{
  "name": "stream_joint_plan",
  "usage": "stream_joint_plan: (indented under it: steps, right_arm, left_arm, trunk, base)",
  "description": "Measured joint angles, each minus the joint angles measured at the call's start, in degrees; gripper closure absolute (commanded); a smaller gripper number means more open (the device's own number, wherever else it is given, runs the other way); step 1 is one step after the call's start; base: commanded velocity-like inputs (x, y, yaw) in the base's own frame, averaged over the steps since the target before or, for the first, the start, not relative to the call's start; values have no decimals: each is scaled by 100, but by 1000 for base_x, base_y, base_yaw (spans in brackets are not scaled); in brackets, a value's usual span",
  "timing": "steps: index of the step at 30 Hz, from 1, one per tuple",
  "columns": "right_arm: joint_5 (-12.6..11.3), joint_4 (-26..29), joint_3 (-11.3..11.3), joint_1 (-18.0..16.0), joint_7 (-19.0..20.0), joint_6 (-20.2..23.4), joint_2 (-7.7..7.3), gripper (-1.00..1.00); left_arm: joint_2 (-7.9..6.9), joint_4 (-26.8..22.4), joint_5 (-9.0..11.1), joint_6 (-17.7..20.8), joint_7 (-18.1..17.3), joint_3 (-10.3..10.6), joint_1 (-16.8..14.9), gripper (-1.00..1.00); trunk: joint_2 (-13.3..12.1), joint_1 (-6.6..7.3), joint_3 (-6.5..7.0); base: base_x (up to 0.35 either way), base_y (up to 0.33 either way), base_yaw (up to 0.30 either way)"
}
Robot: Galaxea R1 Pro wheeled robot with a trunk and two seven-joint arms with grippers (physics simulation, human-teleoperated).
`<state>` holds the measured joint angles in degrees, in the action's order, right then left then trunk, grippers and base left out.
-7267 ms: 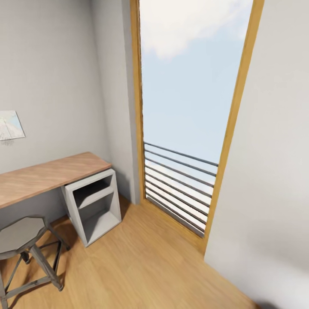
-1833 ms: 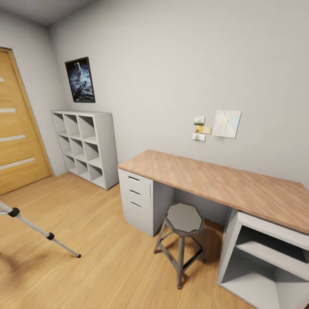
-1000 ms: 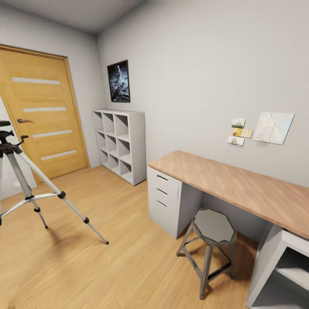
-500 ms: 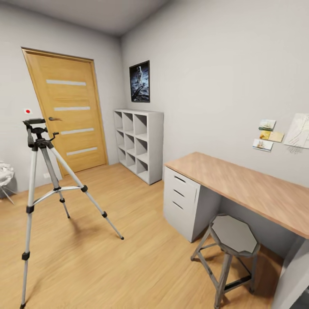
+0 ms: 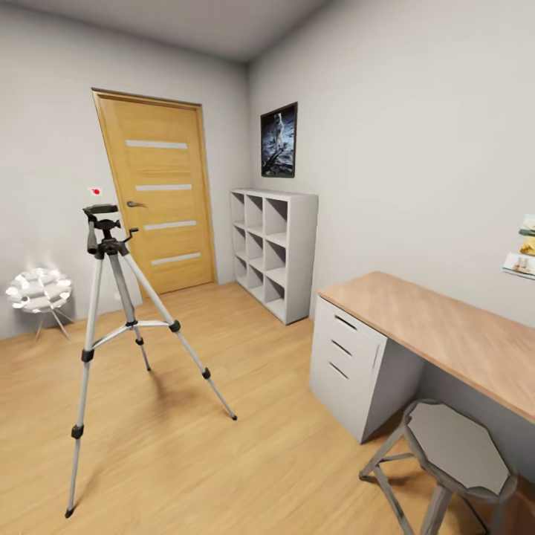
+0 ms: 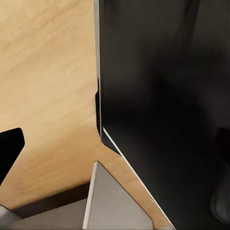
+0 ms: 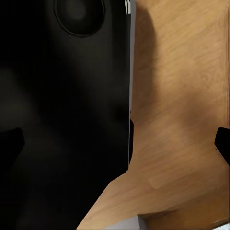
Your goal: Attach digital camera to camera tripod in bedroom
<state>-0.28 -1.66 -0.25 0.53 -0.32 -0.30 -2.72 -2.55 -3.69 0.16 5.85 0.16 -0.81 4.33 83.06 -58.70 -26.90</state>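
Tripod check: the camera tripod (image 5: 111,319) stands upright on the light wood floor (image 5: 245,446) at my left, legs spread, black head level — clear of the wooden door (image 5: 160,200) behind it. White cube shelves (image 5: 273,253) stand against the right wall, desk (image 5: 446,338) and stool (image 5: 457,453) at my right. My wrist views show dark panels over floor; whether my grippers are spread or pressed together — I cannot tell.

stool (image 5: 455,462): cut off at bottom edge | wall cards (image 5: 521,254): cropped, perhaps photos
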Motion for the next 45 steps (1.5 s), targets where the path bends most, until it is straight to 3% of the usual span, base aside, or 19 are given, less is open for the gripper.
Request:
stream_joint_plan:
  steps: [19,45]
  right_arm:
    - [0,-16,0,0,0,1,0,-100]
    - [-2,-14,0,0,0,-1,0,-100]
  left_arm:
    - [0,0,0,-8,0,1,0,-100]
    - [0,0,0,-7,0,-2,0,-100]
  trunk:
    - [0,-1,0]
    - [0,-3,0]
  base:
    - [169,-109,276]
    - [8,-8,276]
